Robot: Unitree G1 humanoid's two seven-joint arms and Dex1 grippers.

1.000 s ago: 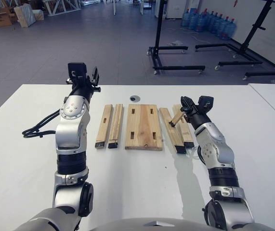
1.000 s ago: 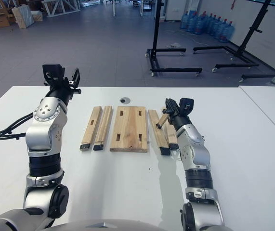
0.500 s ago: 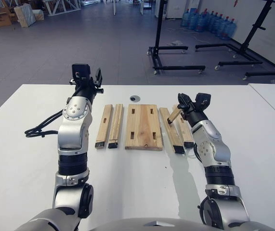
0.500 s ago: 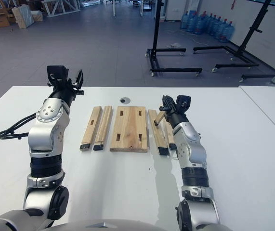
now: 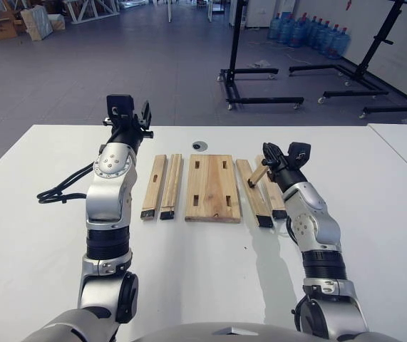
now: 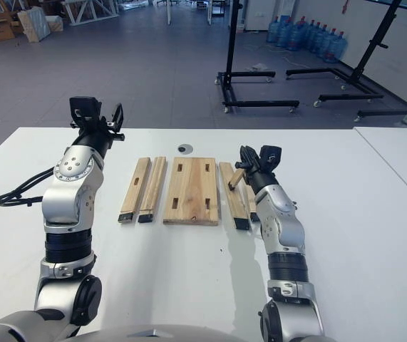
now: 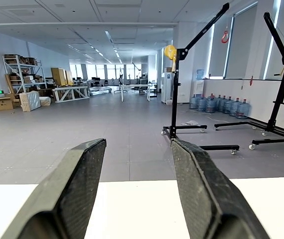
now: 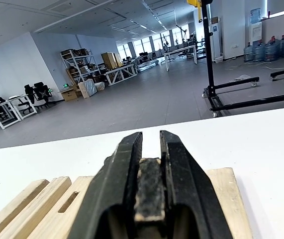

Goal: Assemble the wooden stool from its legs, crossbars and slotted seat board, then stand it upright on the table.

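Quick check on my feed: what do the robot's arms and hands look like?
The left arm and right arm are silver-grey rounded segments joined by black rings. A black cable loops out beside the left arm. The left hand and right hand are black, each with two broad, flat fingers tapering to the tip, with a dull, fine texture.

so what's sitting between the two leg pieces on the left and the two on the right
The slotted seat board lies flat between the left pair and the right pair, clearest in the left eye view.
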